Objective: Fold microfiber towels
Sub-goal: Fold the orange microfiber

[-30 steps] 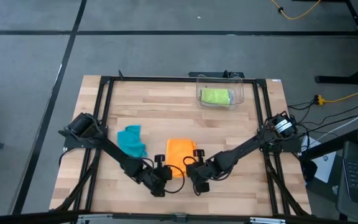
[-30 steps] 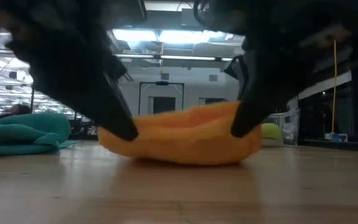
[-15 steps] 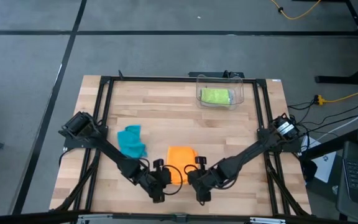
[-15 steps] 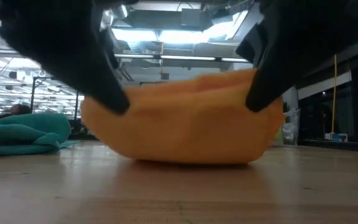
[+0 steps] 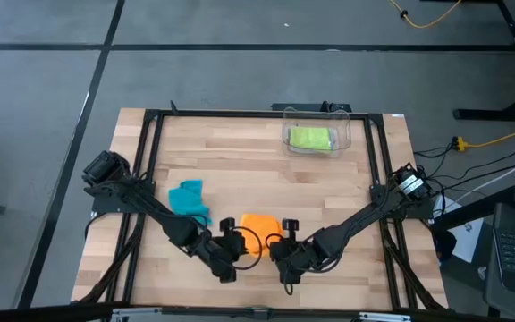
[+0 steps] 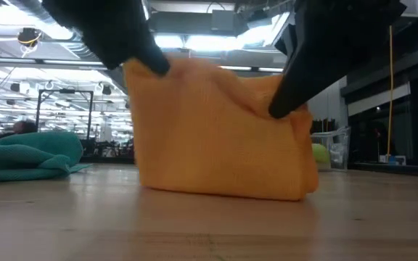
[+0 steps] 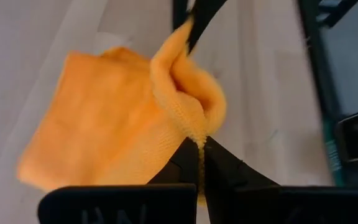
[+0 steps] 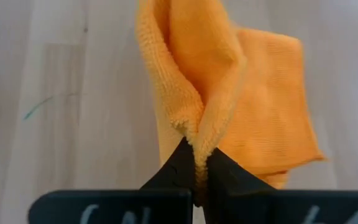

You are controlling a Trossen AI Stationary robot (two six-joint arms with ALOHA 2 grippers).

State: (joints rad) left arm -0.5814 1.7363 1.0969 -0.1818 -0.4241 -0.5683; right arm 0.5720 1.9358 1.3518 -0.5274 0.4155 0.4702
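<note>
Two tools, the left tool [image 5: 237,249] and the right tool [image 5: 275,248], are each clamped on a corner of the orange towel [image 5: 259,224], which hangs lifted off the near middle of the table [image 5: 240,161] with its lower edge on the wood. It looks light, soft and limp, sagging between the pinches, so corners or hems seem the best hold. Teal towel [image 5: 189,200] lies crumpled just left; green towel [image 5: 311,138] sits in the bin [image 5: 345,134].
</note>
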